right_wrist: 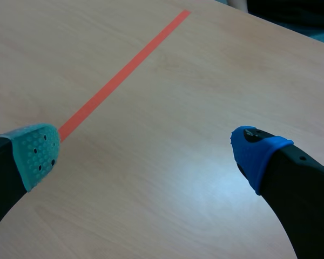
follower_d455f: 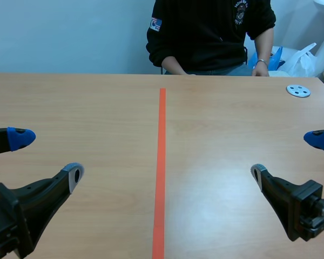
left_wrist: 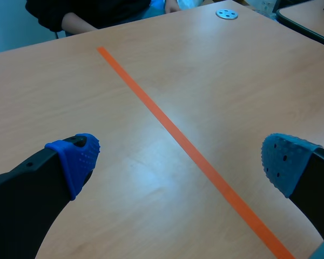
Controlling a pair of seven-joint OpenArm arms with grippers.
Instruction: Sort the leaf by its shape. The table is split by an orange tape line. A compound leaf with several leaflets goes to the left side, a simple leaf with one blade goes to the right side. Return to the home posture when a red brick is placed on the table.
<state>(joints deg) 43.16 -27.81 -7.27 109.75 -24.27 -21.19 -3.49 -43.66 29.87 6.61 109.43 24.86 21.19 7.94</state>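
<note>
I read left hand [follower_d455f: 47, 155] and right hand [follower_d455f: 288, 156] both spread apart, holding nothing, flanking the tape line [follower_d455f: 161, 162] on the counter [follower_d455f: 221, 124].

Bright, even room light falls from above on the wooden table [follower_d455f: 97, 108], so what shadows there are beneath the arms are weak and soft-edged. A pale, diffuse sheen lies on the tabletop just right of the orange tape line [follower_d455f: 161, 162] in the scene view, and a like patch of glare shows between the fingers of the left gripper [left_wrist: 181, 159] and of the right gripper [right_wrist: 146, 154] in the wrist views. The blue pads [left_wrist: 78, 159] are evenly lit, while the black finger bodies and the person's black sweater [follower_d455f: 205, 32] are dark with little detail.
</note>
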